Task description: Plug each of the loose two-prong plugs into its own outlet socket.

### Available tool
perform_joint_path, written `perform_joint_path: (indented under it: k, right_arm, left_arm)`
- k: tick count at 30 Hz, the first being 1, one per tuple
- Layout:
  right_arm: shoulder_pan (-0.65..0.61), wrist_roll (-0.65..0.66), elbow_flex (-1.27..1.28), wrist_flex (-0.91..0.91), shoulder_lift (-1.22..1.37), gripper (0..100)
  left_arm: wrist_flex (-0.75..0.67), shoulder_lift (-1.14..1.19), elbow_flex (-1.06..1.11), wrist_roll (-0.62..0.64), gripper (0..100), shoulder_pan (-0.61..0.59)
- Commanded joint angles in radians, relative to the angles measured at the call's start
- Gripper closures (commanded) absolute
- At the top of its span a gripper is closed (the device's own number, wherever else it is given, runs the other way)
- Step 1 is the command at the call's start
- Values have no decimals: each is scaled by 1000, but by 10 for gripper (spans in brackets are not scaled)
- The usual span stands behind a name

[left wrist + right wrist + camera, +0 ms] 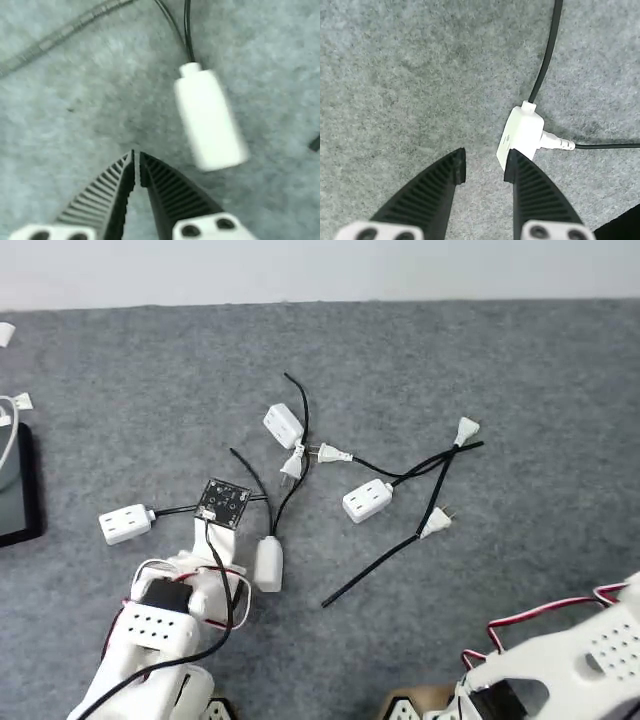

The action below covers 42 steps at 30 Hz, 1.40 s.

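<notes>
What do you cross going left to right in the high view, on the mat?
dark device → left socket → white block → middle socket → far-right plug

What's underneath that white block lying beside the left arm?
Grey carpet shows all around the white block, so it rests on that. Its underside, facing down, is hidden.
</notes>
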Motion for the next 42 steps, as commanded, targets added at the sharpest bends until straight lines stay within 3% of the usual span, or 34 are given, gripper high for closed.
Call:
perform_joint_path:
  k: [1,7,12,16,21,24,34,42]
  right_arm:
    - [-13,-5,-9,36,-24,865]
    - [-15,-5,-9,31,-18,865]
    - [-10,-5,-9,31,-16,865]
    - [2,-3,-8,31,-16,865]
    - [10,12,-8,31,-16,865]
    - [7,14,-8,31,-16,865]
    - [7,9,-8,36,-19,865]
    - [19,17,-8,36,-18,865]
  left_arm:
    - [-14,3,-41,-29,987,-23]
    - [46,2,-236,-12,987,-2]
    - [112,5,-344,141,987,236]
    - [-32,12,-252,259,987,384]
    - [-143,14,-153,261,987,382]
    - [-141,14,-128,261,987,370]
    - [-157,12,-36,186,987,169]
    - [-95,12,-36,183,987,164]
